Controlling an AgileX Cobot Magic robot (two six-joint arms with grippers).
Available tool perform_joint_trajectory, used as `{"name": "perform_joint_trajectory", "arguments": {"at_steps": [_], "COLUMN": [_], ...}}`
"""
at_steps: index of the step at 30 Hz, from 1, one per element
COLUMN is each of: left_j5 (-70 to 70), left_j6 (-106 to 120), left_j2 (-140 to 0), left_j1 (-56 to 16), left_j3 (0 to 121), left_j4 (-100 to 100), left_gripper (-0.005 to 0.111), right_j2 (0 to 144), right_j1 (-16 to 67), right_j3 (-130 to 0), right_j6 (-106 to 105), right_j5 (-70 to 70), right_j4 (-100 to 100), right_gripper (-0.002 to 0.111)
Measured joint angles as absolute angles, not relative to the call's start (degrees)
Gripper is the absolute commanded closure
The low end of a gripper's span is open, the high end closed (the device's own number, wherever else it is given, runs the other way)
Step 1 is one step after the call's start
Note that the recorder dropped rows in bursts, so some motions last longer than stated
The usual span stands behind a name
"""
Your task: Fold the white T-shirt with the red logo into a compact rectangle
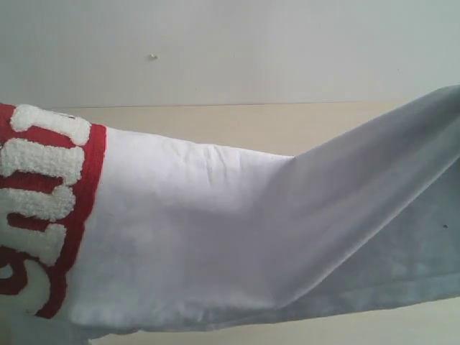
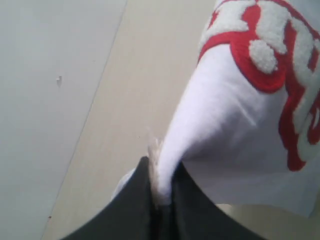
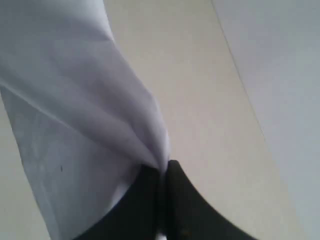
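Note:
The white T-shirt (image 1: 201,237) hangs lifted and stretched across the exterior view, filling most of it. Its red logo (image 1: 43,201) with fuzzy white letters shows at the left edge, turned sideways. Neither gripper shows in the exterior view. In the left wrist view my left gripper (image 2: 161,185) is shut on a bunched fold of the white T-shirt (image 2: 220,115), with the red logo (image 2: 280,60) just beyond. In the right wrist view my right gripper (image 3: 162,172) is shut on a pinched edge of the white T-shirt (image 3: 75,110), which drapes away from the black fingers (image 3: 182,200).
A pale beige tabletop (image 1: 237,122) runs behind and below the hanging cloth, up to a light grey wall (image 1: 230,50). The same beige surface (image 2: 125,110) and wall (image 3: 280,75) show in the wrist views.

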State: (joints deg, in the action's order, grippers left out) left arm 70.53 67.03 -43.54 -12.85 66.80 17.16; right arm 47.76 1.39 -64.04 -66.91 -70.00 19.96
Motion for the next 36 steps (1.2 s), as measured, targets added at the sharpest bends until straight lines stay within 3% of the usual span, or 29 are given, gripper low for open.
{"name": "perform_joint_trajectory", "arguments": {"at_steps": [10,20,30,36], "left_j5": [70.63,70.99,70.65,61.77], "left_j6": [46.31,36.18,34.69,33.37], "left_j2": [-31.26,-27.46,-45.07,-60.22], "left_j1": [-22.24,-24.28,-25.60,-25.60], "left_j3": [66.80,66.80,56.10,52.13], "left_j4": [16.55,14.55,-0.75,-10.53], "left_gripper": [0.107,0.107,0.107,0.107], "right_j2": [40.04,36.51,51.31,63.19], "right_j1": [7.20,11.24,11.24,11.24], "right_j3": [-64.04,-64.04,-57.10,-52.13], "right_j6": [-57.42,-51.67,-51.39,-51.39], "right_j5": [-70.28,-70.64,-69.72,-60.08], "right_j4": [21.96,19.36,13.67,6.24], "right_gripper": [0.108,0.108,0.108,0.108]}}
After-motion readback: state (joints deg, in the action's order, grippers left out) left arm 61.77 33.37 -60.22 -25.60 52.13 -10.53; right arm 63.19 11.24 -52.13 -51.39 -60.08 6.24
